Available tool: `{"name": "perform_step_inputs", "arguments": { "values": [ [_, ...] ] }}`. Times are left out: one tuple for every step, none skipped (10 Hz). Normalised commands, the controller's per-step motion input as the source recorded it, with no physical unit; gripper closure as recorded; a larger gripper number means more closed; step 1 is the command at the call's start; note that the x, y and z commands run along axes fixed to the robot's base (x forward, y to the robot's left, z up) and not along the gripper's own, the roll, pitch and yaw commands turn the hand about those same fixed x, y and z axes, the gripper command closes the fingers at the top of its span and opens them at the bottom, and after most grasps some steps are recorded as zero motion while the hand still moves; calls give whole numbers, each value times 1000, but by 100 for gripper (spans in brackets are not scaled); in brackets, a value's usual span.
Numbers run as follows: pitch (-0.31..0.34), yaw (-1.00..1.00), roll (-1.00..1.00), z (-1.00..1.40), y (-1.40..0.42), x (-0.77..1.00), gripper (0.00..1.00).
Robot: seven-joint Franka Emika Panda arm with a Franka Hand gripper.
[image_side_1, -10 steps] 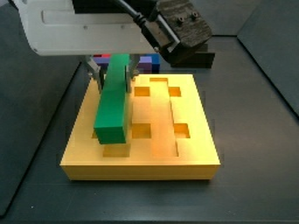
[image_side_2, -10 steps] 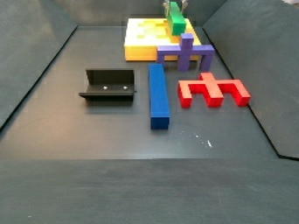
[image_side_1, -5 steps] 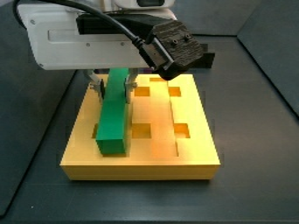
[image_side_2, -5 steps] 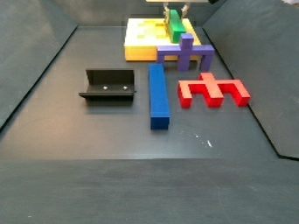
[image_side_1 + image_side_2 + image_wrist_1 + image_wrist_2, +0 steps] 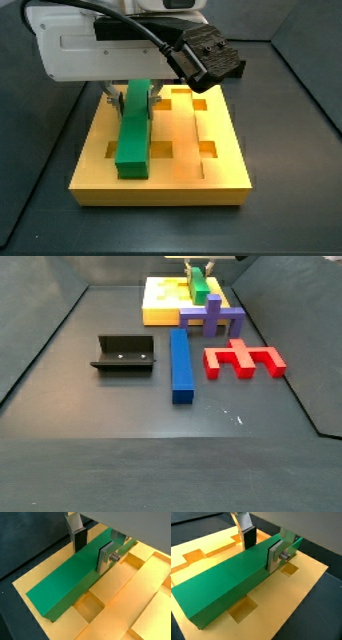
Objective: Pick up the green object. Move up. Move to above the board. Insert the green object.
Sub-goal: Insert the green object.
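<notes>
The green object (image 5: 134,140) is a long green bar lying lengthwise on the board (image 5: 221,130), along its left side. It fills both wrist views (image 5: 63,577) (image 5: 224,587), and in a side view (image 5: 201,286) its top and near end face show, at the far end. My gripper (image 5: 132,98) is at the bar's far part, with one finger on each long side, shut on it (image 5: 92,551) (image 5: 262,549). The orange-yellow board with square holes also shows in the wrist views (image 5: 140,597) (image 5: 298,587) and at the back of a side view (image 5: 163,301).
A purple block (image 5: 214,318) stands just in front of the board. A red comb-shaped block (image 5: 243,359) and a long blue bar (image 5: 181,364) lie on the dark floor nearer the camera. The fixture (image 5: 127,353) stands left of the blue bar. The arm's white body (image 5: 94,45) hangs over the board's far end.
The green bar was tilted with its near end raised. It has come down with the gripper and now lies nearly flat on the board.
</notes>
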Motion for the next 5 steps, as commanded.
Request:
{"name": "perform_step_inputs", "arguments": {
  "values": [
    [6,-83,120,-280,0,49,100],
    [20,-123,99,-254,0,131,100],
    [0,-134,36,-277,-40,160,100],
    [0,-114,44,-303,0,60,100],
    [0,-23,74,-160,0,0,100]
  ]
}}
